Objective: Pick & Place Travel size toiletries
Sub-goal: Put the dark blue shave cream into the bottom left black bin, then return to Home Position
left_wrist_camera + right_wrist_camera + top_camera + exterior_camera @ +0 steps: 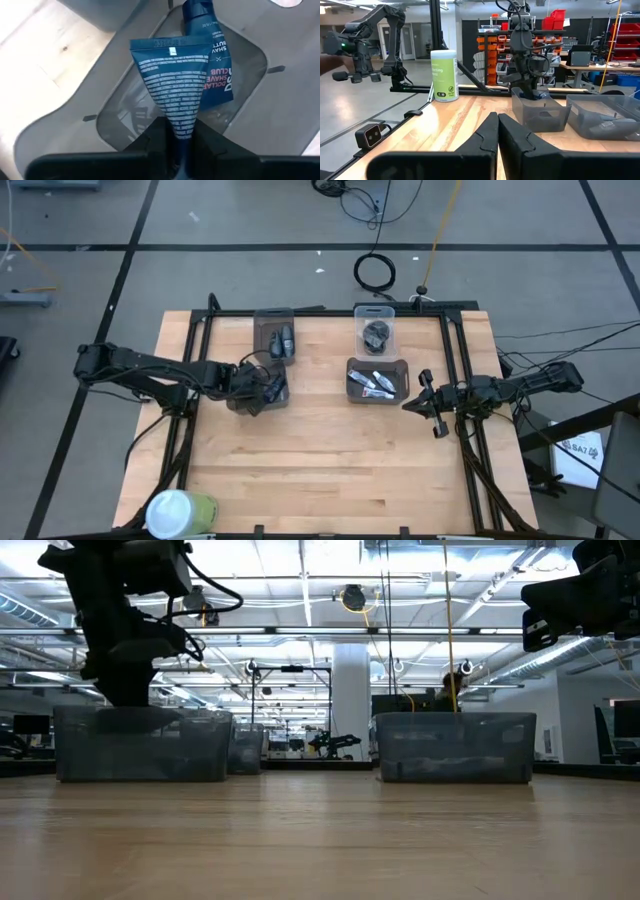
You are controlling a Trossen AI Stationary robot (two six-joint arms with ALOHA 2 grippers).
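Desk [320, 470]: one pale wooden top edged by a black frame, carrying four bins and a canister.
Room: grey floor crossed by dark tape lines around the desk; beyond the desk's far side, a hall with ceiling lights; beyond its left side, shelves and red crates.
Arms: two, dark; the left reaches in from the desk's left side, the right waits at the right edge.
Canister [178, 513]: one, white and green, upright at the near left corner, well apart from both hands.
Bins: four. One grey bin [258, 392] sits right under the left hand; a second grey bin [274, 335] stands just beyond it toward the far edge. A third grey bin [377, 380] lies between the two hands, nearer the right one; a clear bin [375, 327] stands just behind that.
Left hand [183, 145]: lowered into the top of the bin beneath it, fingers pinching the cap end of a dark blue tube [172, 75], whose crimped flat end points away from the hand.
Second tube [212, 60]: one, dark blue with pink lettering, lying on the floor of that same bin, partly under the held one.
Right hand [498, 131]: raised above the desk by the right rail, fingers pressed together, holding nothing.
Toiletries elsewhere: dark oblong pieces [280, 340] in the far left bin, count unclear; a dark lump [376, 333] in the clear bin; a few small white tubes [376, 384] in the bin nearest the right hand.
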